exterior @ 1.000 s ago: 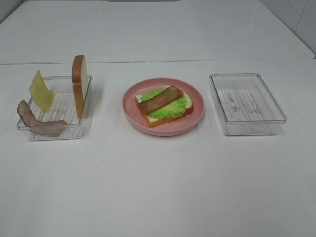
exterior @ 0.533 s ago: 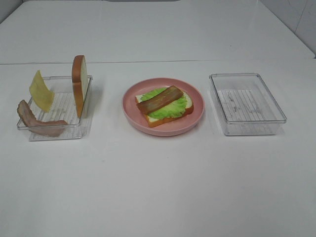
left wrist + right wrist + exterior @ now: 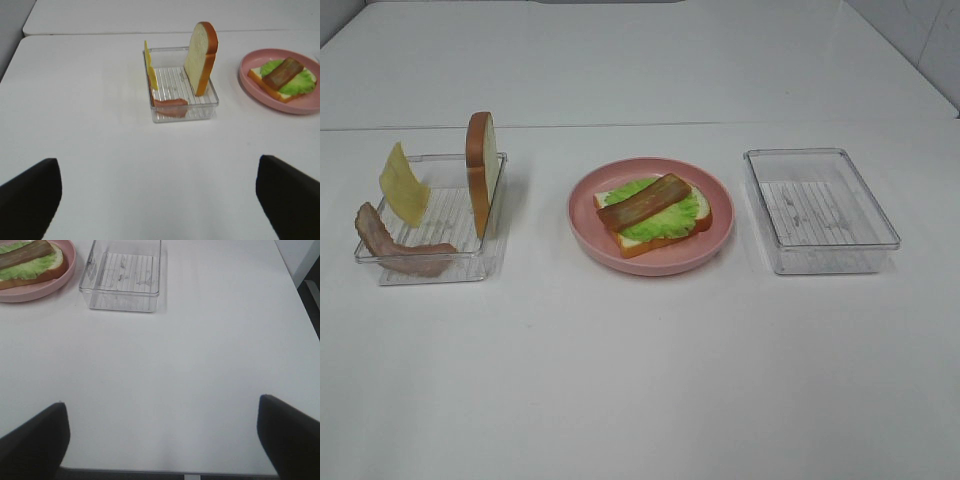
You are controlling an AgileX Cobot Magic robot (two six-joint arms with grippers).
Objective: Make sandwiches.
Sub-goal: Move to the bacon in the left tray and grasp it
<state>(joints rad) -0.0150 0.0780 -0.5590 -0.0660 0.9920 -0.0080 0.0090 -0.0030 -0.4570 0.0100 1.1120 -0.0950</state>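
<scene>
On the pink plate (image 3: 650,262) a bread slice (image 3: 660,238) lies flat with a green lettuce leaf (image 3: 672,214) and a brown bacon strip (image 3: 642,201) on it. The left clear tray (image 3: 432,267) holds a second bread slice (image 3: 480,170) standing on edge, a yellow cheese slice (image 3: 402,185) leaning on the wall, and a second bacon strip (image 3: 395,250). Neither gripper shows in the exterior view. My left gripper (image 3: 160,200) is open and empty, well short of the left tray (image 3: 185,116). My right gripper (image 3: 162,440) is open and empty, near the table's front edge.
An empty clear tray (image 3: 820,210) stands right of the plate; it also shows in the right wrist view (image 3: 122,297). The table's right edge (image 3: 300,315) runs beside the right gripper. A seam between two tabletops (image 3: 640,125) runs behind the trays.
</scene>
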